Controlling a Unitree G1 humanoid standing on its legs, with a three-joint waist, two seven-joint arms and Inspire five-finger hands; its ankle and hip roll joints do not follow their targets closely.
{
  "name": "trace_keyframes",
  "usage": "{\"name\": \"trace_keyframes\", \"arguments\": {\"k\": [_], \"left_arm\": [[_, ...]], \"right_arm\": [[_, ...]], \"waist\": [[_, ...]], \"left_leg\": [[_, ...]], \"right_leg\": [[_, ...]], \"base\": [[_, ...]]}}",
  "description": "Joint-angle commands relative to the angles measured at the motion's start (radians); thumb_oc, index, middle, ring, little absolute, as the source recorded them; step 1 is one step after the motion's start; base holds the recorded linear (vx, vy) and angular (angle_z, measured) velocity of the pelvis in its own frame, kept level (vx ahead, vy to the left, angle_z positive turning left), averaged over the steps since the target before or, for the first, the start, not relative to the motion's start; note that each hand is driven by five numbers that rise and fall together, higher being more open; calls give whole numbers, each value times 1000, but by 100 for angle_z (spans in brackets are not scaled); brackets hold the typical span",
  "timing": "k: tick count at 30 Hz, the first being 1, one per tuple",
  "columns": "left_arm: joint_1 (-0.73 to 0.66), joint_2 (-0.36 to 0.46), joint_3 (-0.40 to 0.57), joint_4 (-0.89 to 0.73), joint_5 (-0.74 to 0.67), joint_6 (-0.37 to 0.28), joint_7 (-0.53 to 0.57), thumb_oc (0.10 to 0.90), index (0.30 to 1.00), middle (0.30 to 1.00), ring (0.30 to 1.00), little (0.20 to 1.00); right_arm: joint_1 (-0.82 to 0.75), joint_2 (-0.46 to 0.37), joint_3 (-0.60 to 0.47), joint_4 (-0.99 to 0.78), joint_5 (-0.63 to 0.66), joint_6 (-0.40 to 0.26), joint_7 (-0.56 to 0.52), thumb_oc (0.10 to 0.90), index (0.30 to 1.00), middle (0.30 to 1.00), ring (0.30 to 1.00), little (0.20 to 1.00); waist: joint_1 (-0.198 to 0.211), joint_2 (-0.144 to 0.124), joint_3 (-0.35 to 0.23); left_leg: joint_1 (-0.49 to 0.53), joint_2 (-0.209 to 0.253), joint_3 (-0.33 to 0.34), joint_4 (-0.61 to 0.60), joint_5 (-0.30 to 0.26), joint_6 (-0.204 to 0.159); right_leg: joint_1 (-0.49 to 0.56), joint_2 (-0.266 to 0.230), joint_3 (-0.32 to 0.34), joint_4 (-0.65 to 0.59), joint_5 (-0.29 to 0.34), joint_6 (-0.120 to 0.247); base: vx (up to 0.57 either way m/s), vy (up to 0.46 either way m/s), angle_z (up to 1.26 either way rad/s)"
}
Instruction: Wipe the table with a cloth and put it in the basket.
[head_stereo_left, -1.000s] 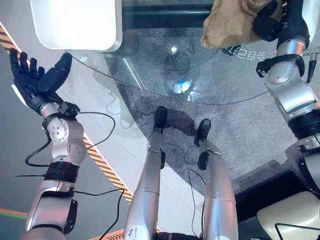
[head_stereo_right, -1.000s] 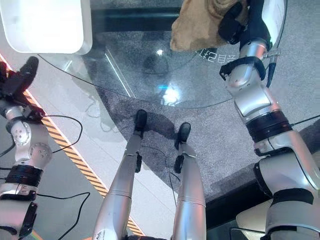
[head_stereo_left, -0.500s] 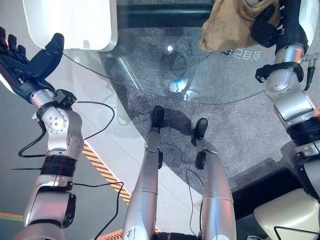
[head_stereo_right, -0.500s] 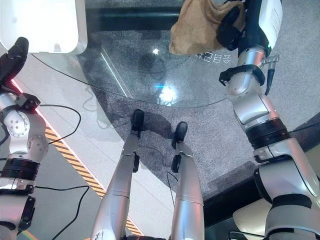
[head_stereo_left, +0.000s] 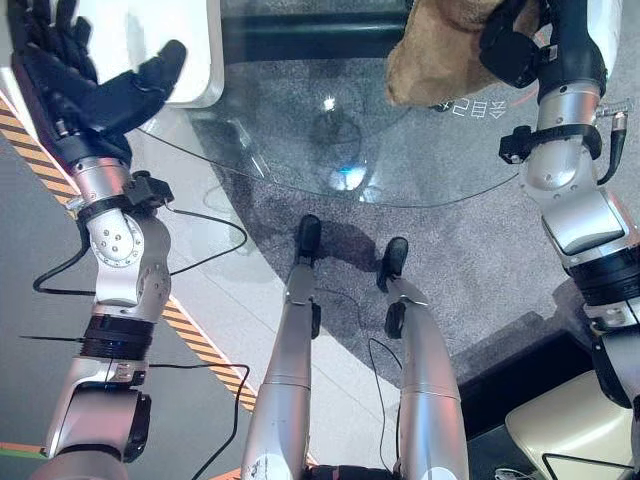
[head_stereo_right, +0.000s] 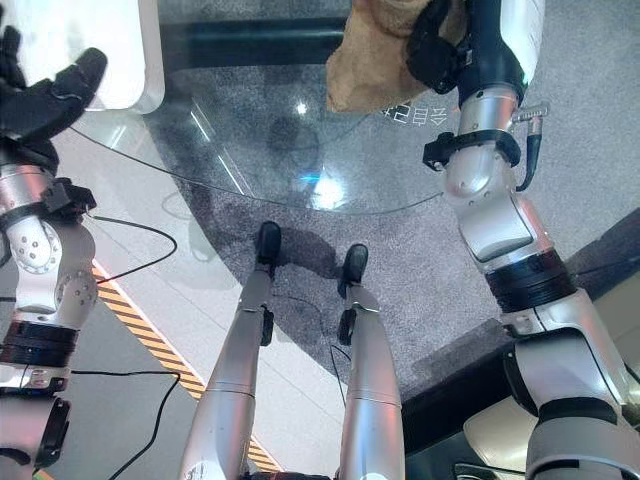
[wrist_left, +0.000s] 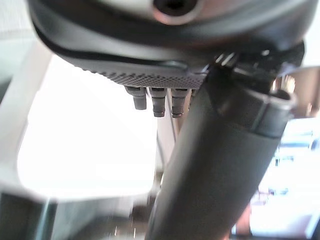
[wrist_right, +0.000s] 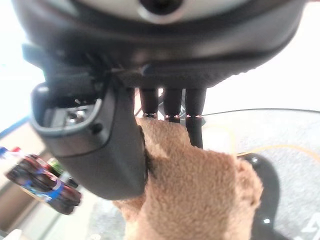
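A tan fluffy cloth hangs bunched over the far right part of the round glass table. My right hand is shut on it, and the right wrist view shows the thumb and fingers pressed into the cloth. The white rounded basket stands at the table's far left. My left hand is raised in front of the basket's near edge, open, with its fingers spread and its thumb pointing toward the table. In the left wrist view the basket shows past the fingers.
A yellow-and-black striped line crosses the floor at the left. A cream rounded object sits on the floor at the lower right. A dark bar runs beneath the table.
My left hand has risen and moved forward, from beside the table to in front of the basket. The right hand and cloth have risen slightly over the glass.
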Motion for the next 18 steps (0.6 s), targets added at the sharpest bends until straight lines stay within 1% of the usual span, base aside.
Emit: {"name": "trace_keyframes", "arguments": {"k": [1,5,10,18], "left_arm": [[-31,15,42,-110,27,-36,-64,800,900,900,900,900],[-52,-4,5,-132,11,0,-107,800,900,900,900,900],[-83,-21,-38,-126,-14,40,-154,800,900,900,900,900],[-126,-51,-95,-98,-21,58,-189,800,900,900,900,900]], "right_arm": [[-51,-4,-112,-191,-52,-124,-6,100,300,300,300,200],[-57,15,-121,-237,-50,-139,20,100,300,300,300,200],[-76,33,-121,-276,2,-163,43,100,300,300,300,200],[-108,65,-105,-317,76,-190,66,100,300,300,300,200]], "waist": [[2,-1,-27],[-6,-4,-27],[-13,-14,-27],[-23,-26,-27]], "left_leg": [[60,-40,56,79,-136,53],[63,-42,61,79,-134,56],[66,-41,64,84,-134,58],[68,-41,67,91,-136,59]], "right_leg": [[83,63,30,-106,41,46],[83,65,35,-106,47,47],[86,66,38,-109,56,50],[89,68,43,-113,65,52]], "base": [[0,0,0],[0,0,0],[0,0,0],[0,0,0]]}}
